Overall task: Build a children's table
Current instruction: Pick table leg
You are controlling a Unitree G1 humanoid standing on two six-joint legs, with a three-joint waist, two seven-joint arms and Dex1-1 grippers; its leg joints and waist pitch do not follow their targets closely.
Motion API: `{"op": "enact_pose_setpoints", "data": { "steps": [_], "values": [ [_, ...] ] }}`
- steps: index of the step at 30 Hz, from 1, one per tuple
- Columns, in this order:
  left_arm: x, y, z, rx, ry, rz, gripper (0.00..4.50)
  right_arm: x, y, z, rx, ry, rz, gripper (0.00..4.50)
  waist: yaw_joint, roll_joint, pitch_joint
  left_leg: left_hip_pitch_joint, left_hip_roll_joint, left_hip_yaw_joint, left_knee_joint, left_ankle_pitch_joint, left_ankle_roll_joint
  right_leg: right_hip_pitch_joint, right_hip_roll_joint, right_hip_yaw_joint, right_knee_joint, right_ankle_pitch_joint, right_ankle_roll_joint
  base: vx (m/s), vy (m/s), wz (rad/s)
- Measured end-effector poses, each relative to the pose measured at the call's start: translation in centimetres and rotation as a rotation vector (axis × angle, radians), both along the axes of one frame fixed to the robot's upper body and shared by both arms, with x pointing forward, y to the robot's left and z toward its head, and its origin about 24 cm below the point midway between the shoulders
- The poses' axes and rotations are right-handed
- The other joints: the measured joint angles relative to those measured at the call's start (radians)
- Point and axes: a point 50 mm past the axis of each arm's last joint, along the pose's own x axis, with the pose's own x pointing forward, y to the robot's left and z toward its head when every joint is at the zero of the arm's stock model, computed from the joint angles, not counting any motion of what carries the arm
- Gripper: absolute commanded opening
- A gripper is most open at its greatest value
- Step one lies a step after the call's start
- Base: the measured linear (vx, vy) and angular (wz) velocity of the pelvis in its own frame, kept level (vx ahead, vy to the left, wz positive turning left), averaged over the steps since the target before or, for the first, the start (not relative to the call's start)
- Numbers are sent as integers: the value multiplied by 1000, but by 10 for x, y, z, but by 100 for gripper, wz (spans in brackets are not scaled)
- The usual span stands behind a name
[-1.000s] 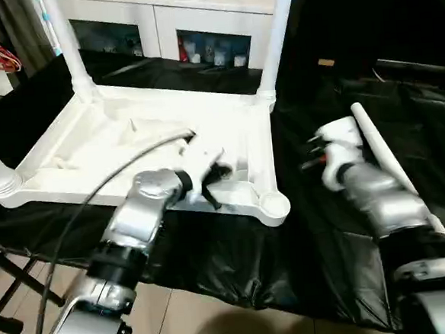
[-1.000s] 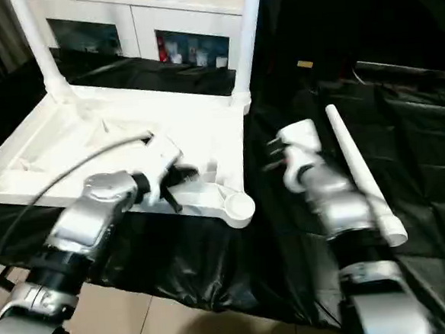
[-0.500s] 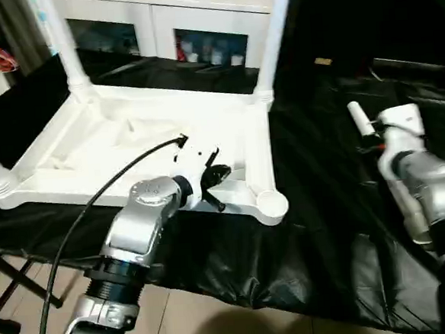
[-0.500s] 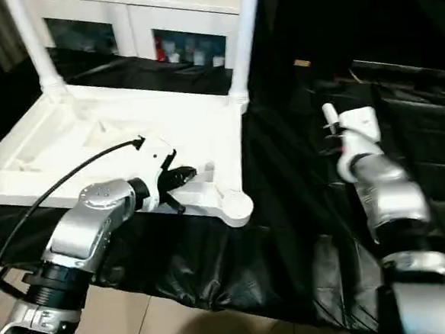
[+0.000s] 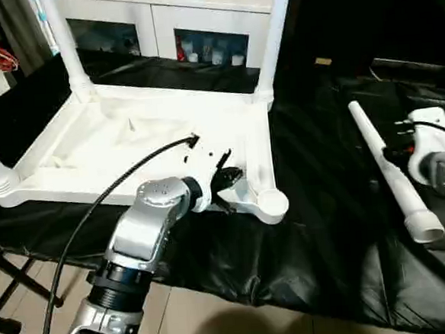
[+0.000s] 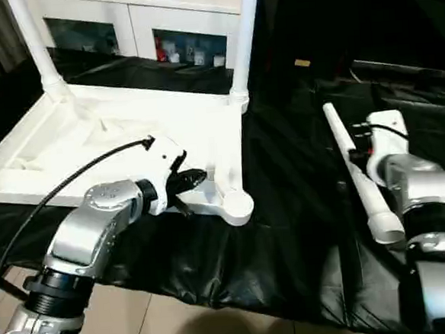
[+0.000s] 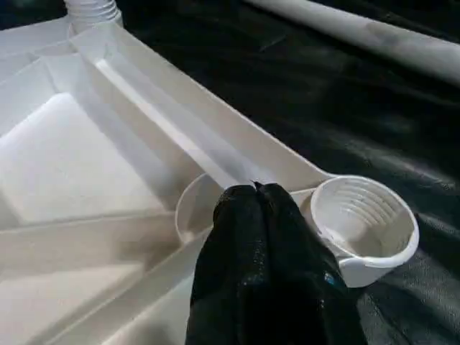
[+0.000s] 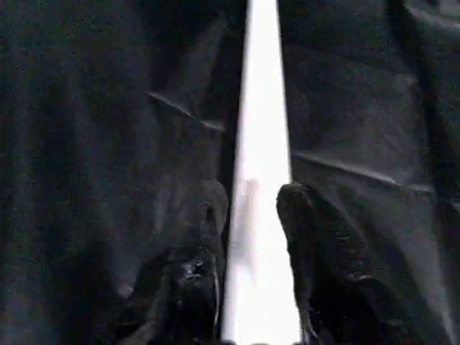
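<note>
**White plastic on black sheeting**

The upturned table top (image 5: 152,141) is plain white, its ribs and round corner socket (image 7: 365,223) the same white, as are the standing legs (image 5: 271,41) and the loose leg (image 5: 387,172). The cover (image 5: 334,228) beneath is glossy black, creased. Both forearms are silver; the left gripper (image 7: 260,215) has black fingers, and a black cable (image 5: 96,214) arcs above. The cabinet (image 5: 197,16) behind is white.
</note>
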Motion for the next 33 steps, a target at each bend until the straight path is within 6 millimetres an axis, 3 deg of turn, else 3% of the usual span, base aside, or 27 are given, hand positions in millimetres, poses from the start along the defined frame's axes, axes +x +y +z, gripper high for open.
{"op": "enact_pose_setpoints", "data": {
  "steps": [2, 3, 6, 8, 12, 15, 21, 25, 26, 30, 31, 33],
  "values": [
    [-1, 0, 0, -2, 8, 1, 0, 0, -1, 0, 3, 6, -5, 183, -2, 0, 0, -1, 0, 0, 1, 0, 0, -3, 0, 1, 1, 1, 1, 0, 0, 0],
    [-1, 0, 0, -5, 11, 1, 41, 1, -1, 0, 7, 8, -5, 193, -2, 0, 0, -1, 0, 0, 1, 0, 0, -3, 0, 2, 2, 1, 1, 0, 0, 0],
    [-2, -1, 3, -20, 16, 0, 41, -1, -7, 0, 13, 24, -13, 211, 0, 0, 0, -1, 0, 0, 2, 0, 0, -4, 0, 2, 2, 1, 1, 0, 0, 0],
    [-2, 1, 4, -24, 20, 10, 76, -2, -9, 1, 13, 27, -17, 239, 0, 0, 0, -1, 0, 0, 2, 0, 0, -3, 0, 2, 2, 1, 1, 0, 0, 0],
    [-2, 2, 3, -24, 30, 13, 92, -3, -13, 2, 21, 54, -5, 277, -1, 0, 0, -5, 0, 0, 3, 0, 0, -3, 0, 2, 2, 1, 1, 0, 0, 0],
    [-3, 3, 3, -9, 25, -16, 129, -6, -13, -4, 40, 95, 3, 299, 0, 0, 0, -5, 0, 0, 3, 0, 0, -4, 0, 2, 2, 1, 1, 0, 0, 0],
    [-16, 1, 9, 20, -22, -211, 131, -10, -15, -12, 84, 145, -3, 364, 0, 0, 0, -7, 0, 0, 4, 0, 1, -5, 0, 2, 2, 1, 0, 0, 0, 0],
    [-24, 0, 12, 6, -21, -306, 131, -12, -15, -15, 100, 171, -5, 382, 1, 0, 0, -6, 0, 0, 5, 0, 1, -5, 0, 2, 4, 1, 0, 0, 0, 0],
    [-26, 1, 14, 2, -27, -330, 131, -13, -15, -17, 106, 183, -5, 406, 0, 0, 0, -6, 0, 0, 5, 0, 1, -5, 0, 2, 4, 1, 0, 0, 0, 0],
    [-27, 2, 16, -6, -40, -360, 131, -18, -15, -25, 141, 224, -5, 435, 0, 0, 0, -6, 0, 0, 5, 0, 1, -5, 0, 3, 5, 2, 0, 0, 0, 0],
    [-27, 2, 17, -6, -45, -364, 157, -19, -15, -26, 143, 233, -6, 447, 0, -1, 0, -6, 0, 0, 6, 0, 1, -4, 0, 3, 6, 2, 0, 0, 0, 0],
    [-27, 3, 18, -8, -50, -372, 167, -22, -16, -29, 139, 253, -10, 450, 0, -1, 0, -6, 0, 0, 6, 0, 1, -5, 0, 3, 6, 2, 0, 0, 0, 0]
  ]
}}
